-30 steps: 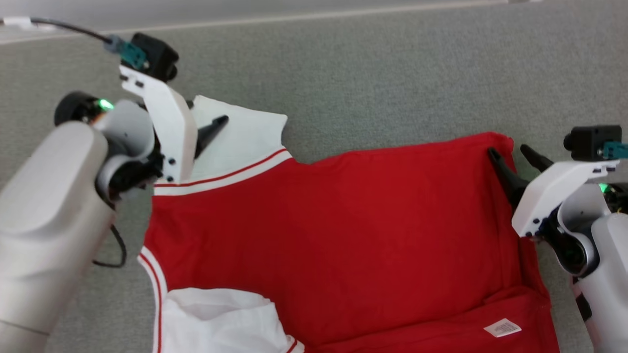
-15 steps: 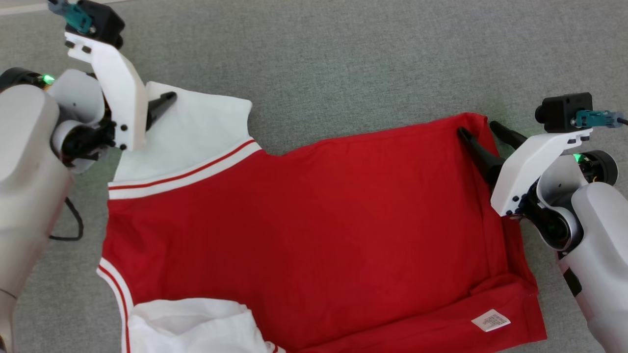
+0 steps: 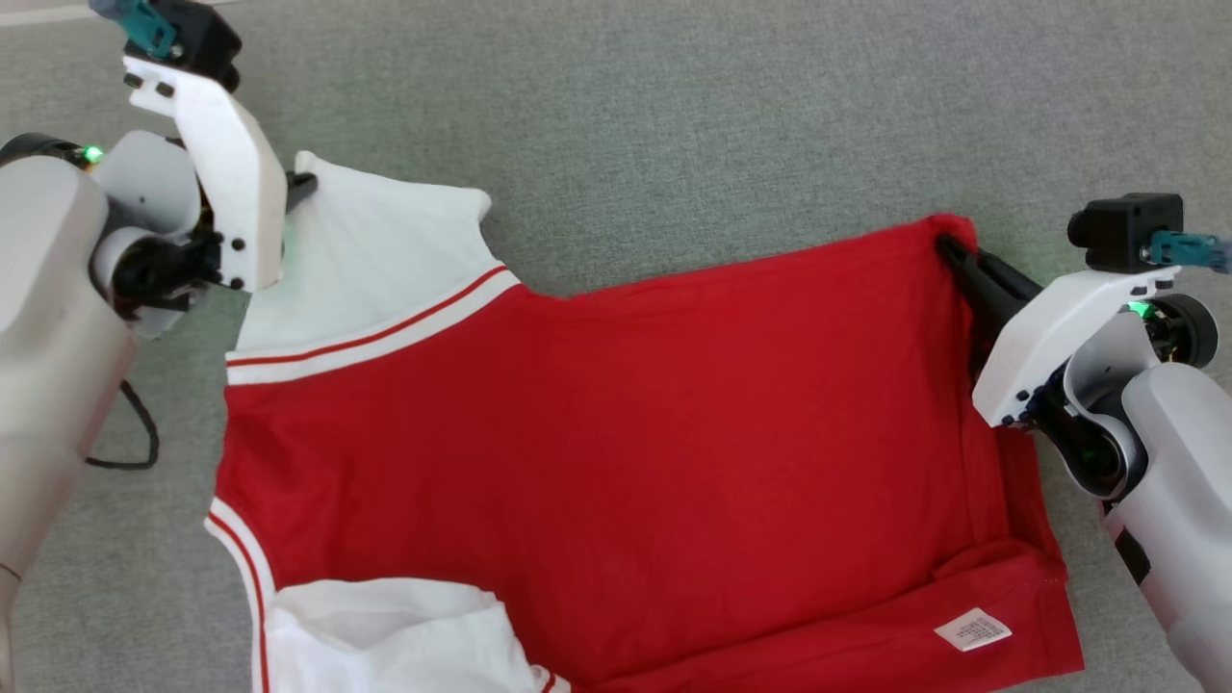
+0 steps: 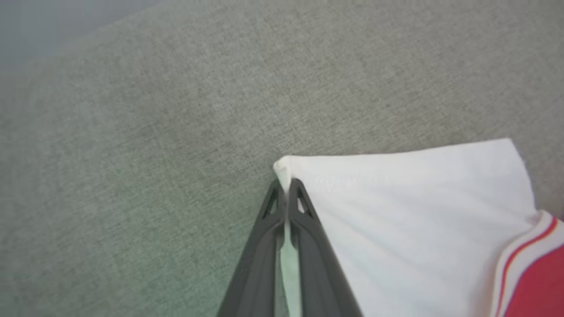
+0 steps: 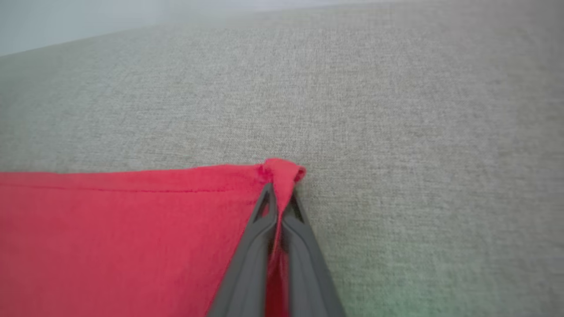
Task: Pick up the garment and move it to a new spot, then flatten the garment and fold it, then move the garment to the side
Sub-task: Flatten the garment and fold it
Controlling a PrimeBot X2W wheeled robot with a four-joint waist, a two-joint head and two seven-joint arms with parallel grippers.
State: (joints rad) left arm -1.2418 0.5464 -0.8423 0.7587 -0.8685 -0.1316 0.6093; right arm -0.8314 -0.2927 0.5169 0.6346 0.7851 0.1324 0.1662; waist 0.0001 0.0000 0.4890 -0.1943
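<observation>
Left pincer (image 3: 302, 182) is clenched on the far corner of the white sleeve (image 3: 385, 260) of the garment (image 3: 616, 433). Right pincer (image 3: 951, 247) is clenched on the far red hem corner.

Head view: the garment lies spread on a grey woven surface (image 3: 674, 115) between the two pincers. Its far edge runs from one grip to the other and dips in the middle. Open grey surface extends beyond both pincers. On the robot's side of the left pincer, a red-and-white striped trim (image 3: 375, 342) crosses the sleeve's base. A second white sleeve (image 3: 385, 630) lies rumpled at the near edge of view. On the robot's side of the right pincer, the hem side runs back with a narrow creased strip along it. A white label (image 3: 972, 630) sits on the turned-up band at the near corner. A dark cable (image 3: 151, 438) loops beside the left forearm, apart from the garment.

Left wrist view: both fingers are pressed together with the sleeve corner pinched at the tips. A small white nub projects past them. White fabric spreads to the right of the fingers, with the trim and red body at the lower right. Open grey surface lies ahead and to the left.

Right wrist view: the fingers are closed with red fabric between them, and a bunched corner protrudes past the tips. The hem edge runs left from the pincer, with a stitched line just inside it. Open grey surface lies ahead and to the right.
</observation>
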